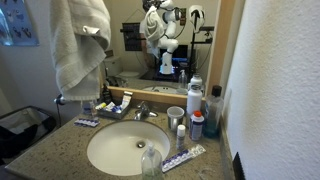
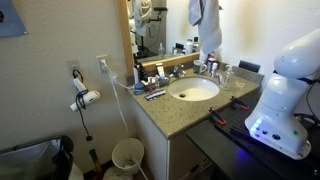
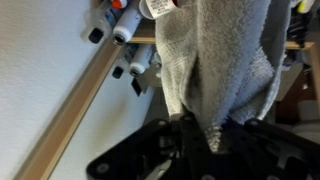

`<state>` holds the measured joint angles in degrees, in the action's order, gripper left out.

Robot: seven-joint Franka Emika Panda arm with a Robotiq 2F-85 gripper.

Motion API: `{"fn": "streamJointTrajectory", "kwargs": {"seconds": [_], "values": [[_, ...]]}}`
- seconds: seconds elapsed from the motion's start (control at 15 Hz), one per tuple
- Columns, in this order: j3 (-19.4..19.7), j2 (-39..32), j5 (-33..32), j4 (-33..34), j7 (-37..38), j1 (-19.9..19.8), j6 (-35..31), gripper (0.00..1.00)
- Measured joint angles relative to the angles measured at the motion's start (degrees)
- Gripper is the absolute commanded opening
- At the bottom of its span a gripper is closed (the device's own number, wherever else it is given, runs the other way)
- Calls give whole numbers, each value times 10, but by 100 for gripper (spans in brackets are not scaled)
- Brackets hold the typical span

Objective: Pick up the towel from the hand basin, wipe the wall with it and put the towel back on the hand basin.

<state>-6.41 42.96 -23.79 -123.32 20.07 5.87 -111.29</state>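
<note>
- Gripper (image 3: pixel 203 135), black, fills the bottom edge of my wrist view. Its jaws are clamped on a bunched fold of the towel (image 3: pixel 222 60), with almost no gap between them.
- Grey terry towel hangs loose from that pinch. Nothing else touches the fingers that I can see.
- In an exterior view the towel (image 1: pixel 80 40) hangs high in the air at the upper left, above the back of the counter and clear of the hand basin (image 1: pixel 125 148).
- In an exterior view the towel (image 2: pixel 205 12) dangles from the top edge, in front of the mirror and above the faucet end of the hand basin (image 2: pixel 193 90). I cannot see the tool itself there.
- A wooden mirror frame (image 3: pixel 80 110) runs diagonally through the wrist view beside the cloth, with a pale surface on its far side.
- Toiletry bottles (image 1: pixel 205 108) stand at the right of the counter, against the textured white wall (image 1: pixel 280 80).
- A toothpaste tube (image 1: pixel 183 158) lies on the front of the counter; its print is too small for me to read.
- A blue poster (image 1: pixel 15 20) hangs on the wall; its lettering is unreadable, and the bottle labels are too blurred to make out.
- The robot's white base (image 2: pixel 285 95) stands to the side of the counter.
</note>
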Motion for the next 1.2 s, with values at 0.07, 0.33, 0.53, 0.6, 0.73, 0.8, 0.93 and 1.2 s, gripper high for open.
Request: {"fn": "streamJointTrajectory", "kwargs": {"seconds": [0.07, 0.33, 0.53, 0.6, 0.73, 0.8, 0.93, 1.2], "values": [[-5, 7, 29, -9, -19, 4, 3, 4], [-12, 21, 118, -42, -69, 21, 14, 4], [-19, 27, 168, -76, -89, 35, 15, 4], [-22, 30, 181, -89, -94, 40, 15, 4], [-29, 36, 201, -116, -99, 52, 11, 4], [-34, 40, 206, -131, -100, 57, -2, 4], [-42, 51, 211, -168, -100, 68, -45, 4], [-53, 79, 226, -246, -119, 95, -148, 4]]}}
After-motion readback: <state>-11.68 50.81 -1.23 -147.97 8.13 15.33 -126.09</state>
